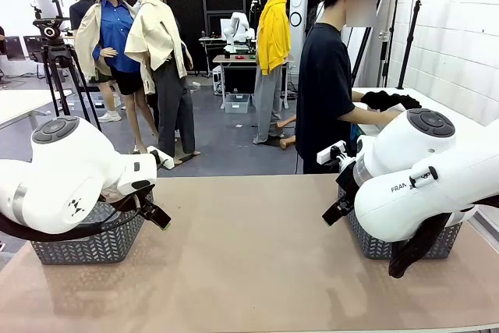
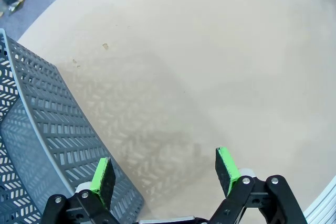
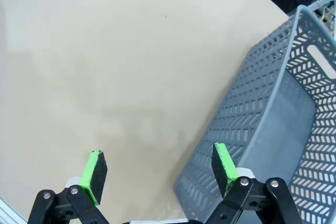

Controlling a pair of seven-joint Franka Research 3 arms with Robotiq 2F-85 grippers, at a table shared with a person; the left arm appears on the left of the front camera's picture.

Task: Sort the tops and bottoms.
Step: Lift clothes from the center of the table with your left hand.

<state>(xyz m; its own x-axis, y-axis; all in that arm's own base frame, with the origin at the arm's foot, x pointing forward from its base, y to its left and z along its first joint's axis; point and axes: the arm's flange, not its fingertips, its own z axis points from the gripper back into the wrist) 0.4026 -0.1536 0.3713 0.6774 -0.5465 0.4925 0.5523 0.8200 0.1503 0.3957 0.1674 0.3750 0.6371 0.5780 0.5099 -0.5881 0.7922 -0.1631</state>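
While left tool (image 2: 164, 170) and right tool (image 3: 160, 170) gape wide, empty, each beside grey basket (image 3: 273, 129), dark garment (image 1: 390, 100) far beyond right tool, with person (image 1: 323, 91). Risk: finger clipping basket wall, tipping it.

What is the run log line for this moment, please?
left gripper: open, by left basket | right gripper: open, by right basket | person: handling dark garment, side table

Beige table (image 1: 249, 263); grey left basket (image 1: 86, 249) at one end; grey right basket (image 1: 366, 241) opposite; person (image 1: 321, 99) standing beyond.
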